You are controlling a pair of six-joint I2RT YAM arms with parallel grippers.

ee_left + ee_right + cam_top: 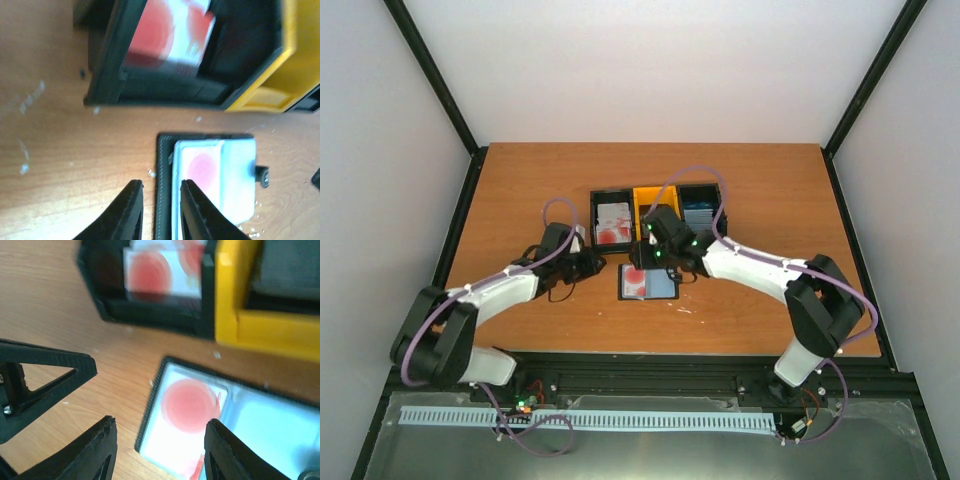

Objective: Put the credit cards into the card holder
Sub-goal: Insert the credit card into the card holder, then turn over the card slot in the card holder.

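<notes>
Holder [648,283] lies open on the bench [520,190], one white card [187,407] on its lining; more cards [613,224] wait in the bins [646,196]. Our right jaws hang wide apart above it, our left jaws narrowly apart at its edge.

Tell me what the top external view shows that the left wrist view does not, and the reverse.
Only the top external view shows both arms, the right gripper over the card holder, and a third bin holding blue cards. Only the left wrist view shows that the left gripper is narrowly open and holding nothing, and it shows the holder's clasp tab. Both show the open card holder with a white red-blotch card on its lining, the black bin of similar cards, and the yellow bin.
</notes>
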